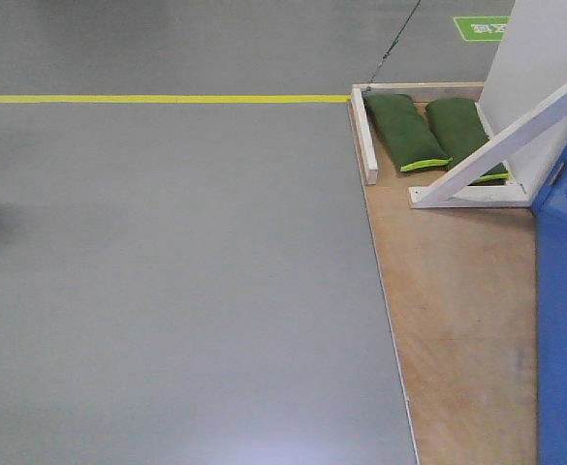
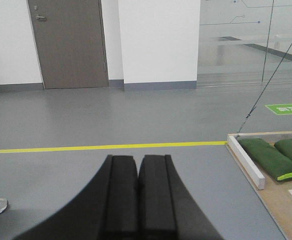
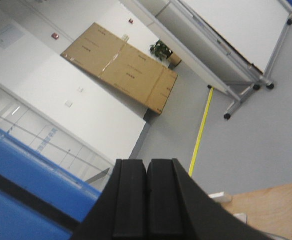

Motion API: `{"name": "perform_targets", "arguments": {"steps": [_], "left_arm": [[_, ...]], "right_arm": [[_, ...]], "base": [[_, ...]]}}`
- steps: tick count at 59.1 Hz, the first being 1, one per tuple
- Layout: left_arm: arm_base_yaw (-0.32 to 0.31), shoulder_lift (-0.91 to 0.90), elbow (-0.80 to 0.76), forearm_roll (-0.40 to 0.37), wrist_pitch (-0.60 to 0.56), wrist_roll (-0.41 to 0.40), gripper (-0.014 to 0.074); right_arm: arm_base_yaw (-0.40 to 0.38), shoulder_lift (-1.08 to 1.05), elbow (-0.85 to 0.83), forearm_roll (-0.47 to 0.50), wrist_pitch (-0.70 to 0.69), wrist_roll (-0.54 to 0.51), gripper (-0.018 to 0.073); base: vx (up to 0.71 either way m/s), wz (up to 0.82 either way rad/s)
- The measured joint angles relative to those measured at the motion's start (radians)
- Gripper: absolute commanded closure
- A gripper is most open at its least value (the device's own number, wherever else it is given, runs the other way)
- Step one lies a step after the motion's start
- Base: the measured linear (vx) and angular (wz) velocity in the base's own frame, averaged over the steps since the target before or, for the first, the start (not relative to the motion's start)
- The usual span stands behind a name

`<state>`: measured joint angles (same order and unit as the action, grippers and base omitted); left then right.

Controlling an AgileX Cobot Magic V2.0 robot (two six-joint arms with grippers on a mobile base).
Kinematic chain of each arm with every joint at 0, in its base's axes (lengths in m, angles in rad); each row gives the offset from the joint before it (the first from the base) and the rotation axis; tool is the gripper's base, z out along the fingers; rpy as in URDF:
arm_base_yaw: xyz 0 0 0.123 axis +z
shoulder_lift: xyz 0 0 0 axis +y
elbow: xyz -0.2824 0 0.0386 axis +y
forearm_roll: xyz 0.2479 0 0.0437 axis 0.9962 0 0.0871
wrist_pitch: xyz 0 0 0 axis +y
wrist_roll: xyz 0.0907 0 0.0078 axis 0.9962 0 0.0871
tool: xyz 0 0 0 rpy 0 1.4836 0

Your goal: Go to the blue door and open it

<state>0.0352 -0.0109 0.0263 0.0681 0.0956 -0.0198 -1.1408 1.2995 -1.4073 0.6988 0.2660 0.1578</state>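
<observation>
Open grey floor (image 1: 167,271) fills the left of the front view, crossed far off by a yellow line (image 1: 157,98) that runs up to a wooden platform (image 1: 457,320). At the platform's far end two green sandbags (image 1: 404,131) lie side by side inside a low white frame, probably as ballast to keep the rig from tipping. A white diagonal brace (image 1: 506,145) rises over them to prop the white wall panel (image 1: 545,58). The blue door (image 1: 566,310) shows only as a strip at the far right edge, standing on the platform; its handle is out of view, but the right gripper is already at the door. The left gripper (image 2: 138,165) has its fingers pressed together on nothing and points level over the floor, a sensible tucked pose for driving. The right gripper (image 3: 146,170) is likewise closed and empty, tilted sideways, with blue panelling just to its lower left.
</observation>
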Motion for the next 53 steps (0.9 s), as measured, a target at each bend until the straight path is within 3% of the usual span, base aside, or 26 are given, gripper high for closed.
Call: {"name": "perform_targets", "arguments": {"steps": [53], "left_arm": [[-0.001,0.0,0.0,0.0,0.0,0.0,0.0524]], "right_arm": [[0.004,-0.121,0.0,0.257,0.393,0.0,0.0561]], "base": [[0.0,0.0]]}}
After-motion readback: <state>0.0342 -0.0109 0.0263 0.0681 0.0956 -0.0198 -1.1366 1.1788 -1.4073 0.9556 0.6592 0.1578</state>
